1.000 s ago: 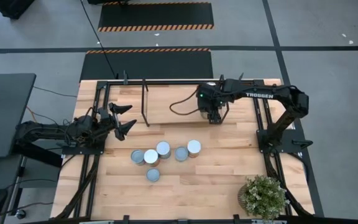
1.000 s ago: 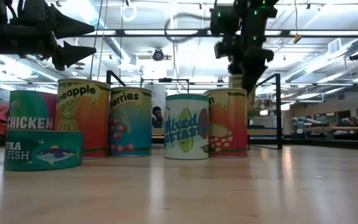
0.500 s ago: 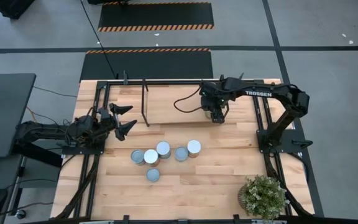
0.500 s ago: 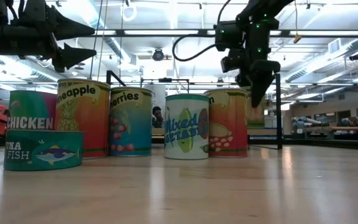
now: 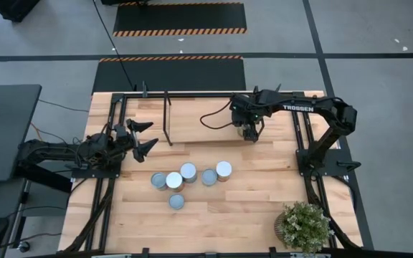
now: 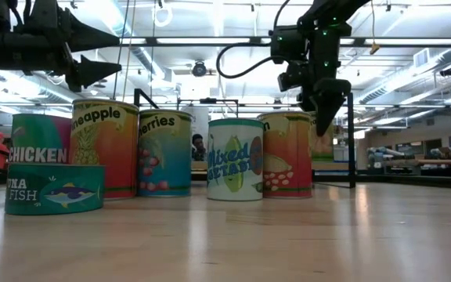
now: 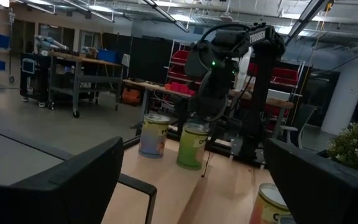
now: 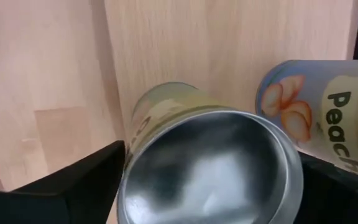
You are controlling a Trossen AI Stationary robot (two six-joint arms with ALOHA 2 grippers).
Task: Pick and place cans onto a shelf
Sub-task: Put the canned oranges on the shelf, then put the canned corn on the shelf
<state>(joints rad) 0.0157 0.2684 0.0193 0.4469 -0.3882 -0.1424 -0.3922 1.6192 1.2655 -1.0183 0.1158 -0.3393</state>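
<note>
Quick count. Eight cans in all:
- Six cans [image 5: 188, 171] stand bunched on the table in front of the shelf [image 5: 192, 107], one of them a low flat tuna tin [image 6: 54, 189].
- Two are on the shelf itself, a plain-lidded can [image 8: 210, 162] and a peach can [image 8: 328, 112] just beside it.

One shelf. One potted plant [image 5: 305, 226], well apart from the shelf. Two grippers of mine: left gripper [image 5: 148, 136] beside the shelf, right gripper [image 5: 248, 133] over it.
</note>
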